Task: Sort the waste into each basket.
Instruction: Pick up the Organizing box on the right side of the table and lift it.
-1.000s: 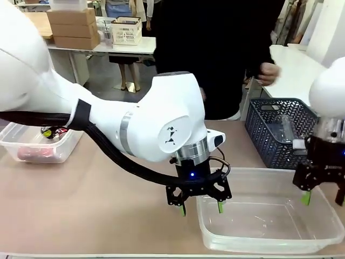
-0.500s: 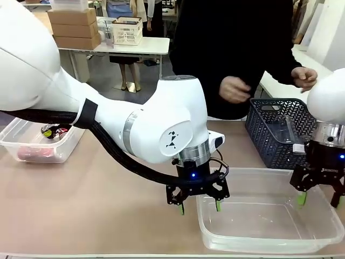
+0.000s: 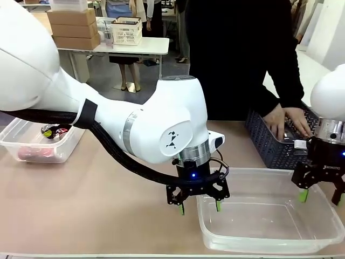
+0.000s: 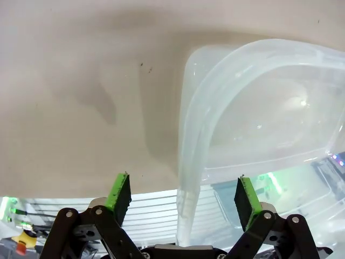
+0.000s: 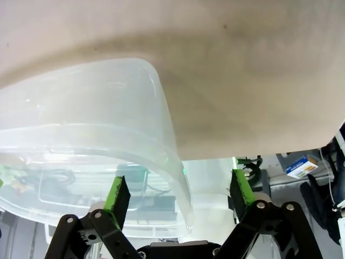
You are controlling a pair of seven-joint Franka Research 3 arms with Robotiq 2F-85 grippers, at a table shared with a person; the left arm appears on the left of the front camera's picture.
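A see-through tub [image 3: 259, 247] stands at the near right of the table with nothing in it. My left gripper [image 3: 200, 208] is open and straddles the tub's left rim, one finger outside and one inside. In the left wrist view the tub wall [image 4: 186, 162] runs between the green pads of the left gripper [image 4: 182, 194] without touching them. My right gripper [image 3: 322, 198] is open astride the right rim; the right wrist view shows the right gripper [image 5: 179, 191] with the tub [image 5: 81, 135] between its pads. Behind, the person's hands [image 3: 288, 123] reach into a dark lattice basket [image 3: 268, 144].
A second see-through tub [image 3: 13, 141] stands at the far left edge of the table and holds a reddish wrapper [image 3: 33, 154] and small colourful pieces. My bulky left arm [image 3: 161, 124] crosses the middle of the table. The person stands close at the far side.
The person has leaned in and lowered both hands into the dark basket. Both grippers stay astride the tub's rims, hardly moved.
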